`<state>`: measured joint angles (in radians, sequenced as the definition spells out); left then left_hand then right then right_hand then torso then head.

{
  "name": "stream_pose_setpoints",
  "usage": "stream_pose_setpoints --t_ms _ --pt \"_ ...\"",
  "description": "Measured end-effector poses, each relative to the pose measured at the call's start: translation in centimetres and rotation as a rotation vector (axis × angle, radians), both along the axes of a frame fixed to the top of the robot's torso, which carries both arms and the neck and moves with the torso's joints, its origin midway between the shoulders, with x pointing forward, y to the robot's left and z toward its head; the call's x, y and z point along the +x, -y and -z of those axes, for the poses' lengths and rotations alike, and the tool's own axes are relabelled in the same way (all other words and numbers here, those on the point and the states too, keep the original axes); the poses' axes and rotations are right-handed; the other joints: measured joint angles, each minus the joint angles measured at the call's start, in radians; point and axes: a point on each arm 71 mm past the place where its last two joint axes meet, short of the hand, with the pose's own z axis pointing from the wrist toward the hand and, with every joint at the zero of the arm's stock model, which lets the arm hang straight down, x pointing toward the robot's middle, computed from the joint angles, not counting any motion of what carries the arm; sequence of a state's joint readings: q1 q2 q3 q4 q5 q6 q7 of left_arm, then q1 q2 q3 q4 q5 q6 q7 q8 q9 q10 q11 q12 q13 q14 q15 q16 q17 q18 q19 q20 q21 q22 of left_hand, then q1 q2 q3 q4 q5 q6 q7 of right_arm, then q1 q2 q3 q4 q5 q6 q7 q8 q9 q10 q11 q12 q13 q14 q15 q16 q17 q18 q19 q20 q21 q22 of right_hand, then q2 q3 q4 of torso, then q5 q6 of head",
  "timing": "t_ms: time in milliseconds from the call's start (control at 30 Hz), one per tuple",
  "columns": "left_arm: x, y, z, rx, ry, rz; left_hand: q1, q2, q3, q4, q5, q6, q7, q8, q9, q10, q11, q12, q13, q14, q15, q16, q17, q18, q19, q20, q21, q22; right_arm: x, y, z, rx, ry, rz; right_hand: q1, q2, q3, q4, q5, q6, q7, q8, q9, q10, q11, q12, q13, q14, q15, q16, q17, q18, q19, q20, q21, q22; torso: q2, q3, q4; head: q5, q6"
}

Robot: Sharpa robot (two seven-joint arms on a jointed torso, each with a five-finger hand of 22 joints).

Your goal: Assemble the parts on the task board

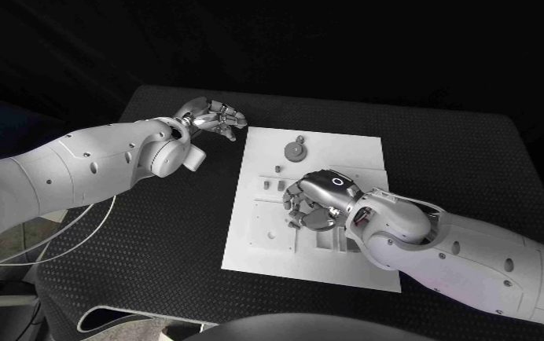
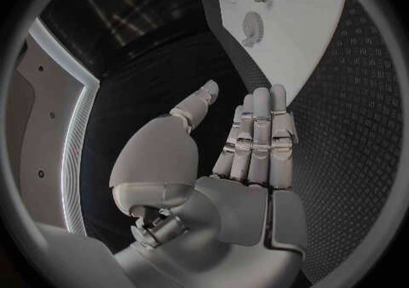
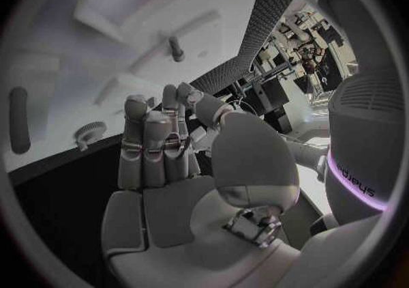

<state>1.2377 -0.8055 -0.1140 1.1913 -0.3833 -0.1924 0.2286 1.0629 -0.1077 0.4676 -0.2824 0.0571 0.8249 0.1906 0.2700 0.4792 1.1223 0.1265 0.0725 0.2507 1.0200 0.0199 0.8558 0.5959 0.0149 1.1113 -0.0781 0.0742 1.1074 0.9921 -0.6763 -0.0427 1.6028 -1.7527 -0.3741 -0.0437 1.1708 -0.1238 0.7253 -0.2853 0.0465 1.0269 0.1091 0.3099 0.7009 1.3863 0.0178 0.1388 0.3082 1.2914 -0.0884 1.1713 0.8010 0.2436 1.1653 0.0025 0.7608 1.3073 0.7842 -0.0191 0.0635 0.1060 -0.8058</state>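
The white rectangular task board (image 1: 361, 152) lies in the middle of the black textured table (image 1: 159, 239), and the right silver hand (image 1: 321, 197) with its white arm hangs over the board's middle and near right corner, blocking the way there. The board's far end holds a grey round toothed part (image 1: 295, 150) and, nearer the middle, small grey pegs (image 1: 277, 170), with bare plate around them. The left silver hand (image 1: 212, 117) hovers just off the board's far left corner, and the table left of the board lies open.
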Motion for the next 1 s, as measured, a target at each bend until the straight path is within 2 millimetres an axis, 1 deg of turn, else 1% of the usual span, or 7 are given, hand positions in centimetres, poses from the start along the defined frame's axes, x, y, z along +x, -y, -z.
stream_pose_setpoints --t_ms 33,100,167,300,467,867,1000 --pt "0.0 0.0 0.0 0.000 0.000 0.000 0.000 0.000 0.000 0.000 0.000 0.000 0.000 0.000 0.000 0.000 0.000 0.000 0.000 0.000 0.000 0.000 0.000 0.000 0.000 0.000 0.000 0.000 0.0 0.0 -0.1 -0.002 0.001 -0.001 -0.011 -0.011 -0.005 0.005 0.000 -0.013 0.002 -0.008 -0.001 0.000 0.000 0.004 0.004 0.000 0.000 0.000 0.000 0.003 0.000 0.000 0.000 0.000 0.000 0.0000 0.0000 0.000 0.000" --pt "0.0 0.0 0.0 0.000 0.000 0.000 0.000 0.000 0.000 0.000 0.000 0.000 0.000 0.000 0.000 0.000 0.000 0.000 0.000 0.000 0.000 0.000 0.000 0.000 0.000 0.000 0.000 0.000 0.1 -0.1 -0.1 -0.007 -0.001 -0.003 -0.028 -0.020 -0.009 0.010 0.000 -0.032 0.008 -0.020 -0.006 0.000 0.000 0.004 0.011 -0.001 -0.001 0.000 0.000 0.003 0.000 0.000 0.000 0.000 0.000 -0.0001 -0.0001 0.001 0.000" --pt "0.0 0.0 0.0 0.000 0.000 0.000 0.000 0.000 0.000 0.000 0.000 0.000 0.000 0.000 0.000 0.000 0.000 0.000 0.000 0.000 0.000 0.000 0.000 0.000 0.000 0.000 0.000 0.000 0.1 -0.2 -0.2 -0.017 -0.003 -0.005 -0.059 -0.046 -0.035 0.015 0.003 -0.054 0.014 -0.034 -0.012 0.004 0.000 0.011 0.019 -0.003 -0.003 0.000 0.000 0.004 0.000 0.000 0.000 0.000 0.000 -0.0002 0.0000 0.001 -0.001" --pt "0.0 0.0 0.0 0.000 0.000 0.000 0.000 0.000 0.000 0.000 0.000 0.000 0.000 0.000 0.000 0.000 0.000 0.000 0.001 0.000 0.000 0.000 0.000 0.000 0.000 0.000 0.000 0.000 0.2 -0.6 -0.2 -0.053 -0.008 -0.011 -0.090 -0.066 -0.077 0.012 0.004 -0.087 0.023 -0.057 -0.022 0.006 0.002 0.024 0.050 -0.009 0.001 0.000 0.000 0.004 -0.001 0.000 0.000 0.000 0.000 -0.0002 0.0004 0.003 -0.002" --pt "0.0 0.0 0.0 0.000 0.000 0.000 0.000 0.000 0.000 0.000 0.000 0.000 0.000 0.000 0.000 0.000 0.000 0.000 0.001 0.000 0.000 0.000 0.000 0.000 0.000 0.000 0.000 0.000 0.3 -0.8 0.1 -0.121 -0.024 -0.017 -0.096 -0.062 -0.112 0.001 0.004 -0.093 0.022 -0.066 -0.030 0.003 0.004 0.043 0.110 -0.017 -0.002 0.000 0.001 0.004 -0.008 -0.004 0.000 0.000 0.000 -0.0002 0.0011 0.006 -0.005" --pt "0.0 0.0 0.0 0.001 -0.001 -0.001 0.000 0.000 0.000 0.000 0.000 0.000 -0.001 0.000 0.000 0.002 -0.002 0.000 0.001 0.000 0.000 0.000 0.000 0.000 -0.002 0.002 0.000 0.000 0.2 -1.4 0.5 -0.226 -0.050 -0.034 -0.095 -0.062 -0.124 0.005 0.004 -0.094 0.023 -0.077 -0.037 -0.016 0.005 0.063 0.191 -0.023 -0.001 0.000 0.001 0.005 -0.015 0.000 0.000 0.000 0.001 -0.0007 0.0014 0.009 -0.009" --pt "0.0 -0.1 0.0 0.001 -0.001 -0.002 0.000 0.000 0.000 0.000 0.000 0.000 -0.001 0.000 0.000 0.002 -0.002 0.000 0.001 0.000 0.000 0.000 0.000 0.000 -0.002 0.002 0.000 0.000 0.2 -1.6 0.6 -0.241 -0.054 -0.038 -0.091 -0.057 -0.124 0.005 0.004 -0.086 0.016 -0.077 -0.037 -0.021 0.000 0.067 0.214 -0.023 -0.001 0.004 0.001 0.005 -0.015 0.000 0.000 0.000 0.001 -0.0006 0.0011 0.010 -0.011"
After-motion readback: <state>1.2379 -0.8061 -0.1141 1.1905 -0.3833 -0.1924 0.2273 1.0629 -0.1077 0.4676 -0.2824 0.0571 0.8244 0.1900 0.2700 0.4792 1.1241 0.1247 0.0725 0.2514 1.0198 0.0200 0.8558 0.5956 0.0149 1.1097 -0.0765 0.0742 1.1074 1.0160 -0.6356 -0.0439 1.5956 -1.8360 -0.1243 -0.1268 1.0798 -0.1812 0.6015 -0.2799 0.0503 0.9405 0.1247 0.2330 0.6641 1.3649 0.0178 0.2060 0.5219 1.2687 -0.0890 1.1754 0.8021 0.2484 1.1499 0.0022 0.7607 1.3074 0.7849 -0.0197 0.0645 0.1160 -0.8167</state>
